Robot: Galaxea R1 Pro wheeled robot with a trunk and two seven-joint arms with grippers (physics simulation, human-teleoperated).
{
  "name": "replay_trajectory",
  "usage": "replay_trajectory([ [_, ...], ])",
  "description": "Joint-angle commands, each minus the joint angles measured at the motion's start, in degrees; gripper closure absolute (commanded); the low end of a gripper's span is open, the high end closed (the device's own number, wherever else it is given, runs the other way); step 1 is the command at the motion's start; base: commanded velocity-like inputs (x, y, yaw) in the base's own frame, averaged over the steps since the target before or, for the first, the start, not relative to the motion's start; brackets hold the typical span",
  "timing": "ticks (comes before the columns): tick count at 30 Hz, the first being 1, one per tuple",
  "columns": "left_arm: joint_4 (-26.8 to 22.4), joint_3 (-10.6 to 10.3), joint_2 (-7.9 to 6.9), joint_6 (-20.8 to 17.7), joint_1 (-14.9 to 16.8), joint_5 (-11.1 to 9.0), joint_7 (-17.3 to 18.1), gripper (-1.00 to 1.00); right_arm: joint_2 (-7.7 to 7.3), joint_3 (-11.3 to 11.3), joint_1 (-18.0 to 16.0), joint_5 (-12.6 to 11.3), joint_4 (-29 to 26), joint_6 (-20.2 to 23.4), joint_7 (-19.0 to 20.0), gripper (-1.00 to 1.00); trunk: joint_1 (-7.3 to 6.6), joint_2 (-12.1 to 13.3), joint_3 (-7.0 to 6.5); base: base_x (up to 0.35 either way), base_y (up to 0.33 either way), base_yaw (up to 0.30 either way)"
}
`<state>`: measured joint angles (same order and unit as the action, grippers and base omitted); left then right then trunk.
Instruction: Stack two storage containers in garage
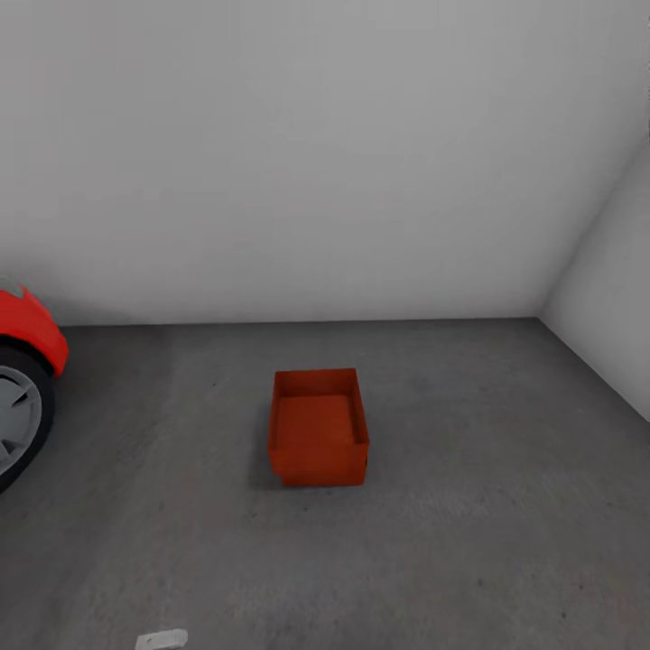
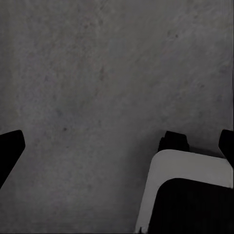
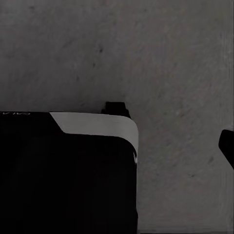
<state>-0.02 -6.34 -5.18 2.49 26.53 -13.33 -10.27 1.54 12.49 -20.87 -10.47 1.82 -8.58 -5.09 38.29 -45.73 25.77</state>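
Since our head camera is looking down into the garage, we get one orange-red storage container [image 1: 317, 426] sitting upright on the dark grey floor [image 1: 469, 506], near the white wall [image 1: 316, 153] behind it and well apart from the red car [image 1: 27, 334], open top facing up. Over on the left wrist view we're above bare concrete with the robot's white-and-black base [image 2: 187, 192] nearby. Right wrist view, same story: concrete and base [image 3: 92, 124]. Both sets of jaws stand open.
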Motion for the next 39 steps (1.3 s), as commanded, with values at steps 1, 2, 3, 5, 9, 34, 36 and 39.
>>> replay_trajectory([
  [1, 0.03, -0.51, 0.26, -1.05, -0.26, -1.66, 0.04, -1.00, 0.12, 0.50, 0.47, -0.54, 0.19, -0.30, 0.01, -1.00, 0.01, -0.04, -0.04, 0.000, 0.000, 0.000],
  [2, 0.03, -0.51, 0.38, -1.46, -0.47, -2.12, 0.08, -1.00, 0.16, 0.51, 0.75, -0.53, 0.19, -0.30, 0.04, -1.00, 0.01, -0.04, -0.13, 0.000, 0.000, 0.000],
  [3, 0.03, -0.51, 0.59, -2.04, -0.92, -2.84, 0.16, -1.00, 0.23, 0.51, 1.29, -0.53, 0.20, -0.27, 0.09, -1.00, 0.01, -0.04, -0.22, 0.000, 0.000, 0.000],
  [5, 0.03, -0.51, 0.71, -2.56, -1.39, -3.55, 0.21, -1.00, 0.31, 0.52, 1.80, -0.52, 0.20, -0.24, 0.16, -1.00, 0.01, -0.04, -0.40, 0.000, 0.000, 0.000],
  [9, 0.03, -0.49, 0.81, -3.16, -1.95, -4.20, 0.24, -1.00, 0.26, 0.51, 2.56, -0.51, 0.20, -0.23, 0.37, -1.00, 0.01, -0.04, -0.77, 0.000, 0.000, 0.000],
  [34, 0.02, -0.51, 1.71, -0.16, -13.01, -4.07, 4.79, -1.00, 0.25, 0.53, 11.70, 0.01, 0.12, -2.17, 0.26, -1.00, 0.01, -0.04, -3.03, 0.000, 0.000, 0.000],
  [36, -0.02, -0.51, 1.74, 2.13, -13.16, -4.11, 4.79, -1.00, 0.23, 0.52, 11.77, 0.01, 0.12, -2.28, 0.26, -1.00, 0.01, -0.04, -3.21, 0.000, 0.000, 0.000],
  [39, -0.05, -0.51, 1.71, 3.78, -13.22, -4.03, 4.75, -1.00, 0.22, 0.52, 11.80, 0.02, 0.11, -2.37, 0.26, -1.00, 0.01, -0.04, -3.48, 0.000, 0.000, 0.000],
])
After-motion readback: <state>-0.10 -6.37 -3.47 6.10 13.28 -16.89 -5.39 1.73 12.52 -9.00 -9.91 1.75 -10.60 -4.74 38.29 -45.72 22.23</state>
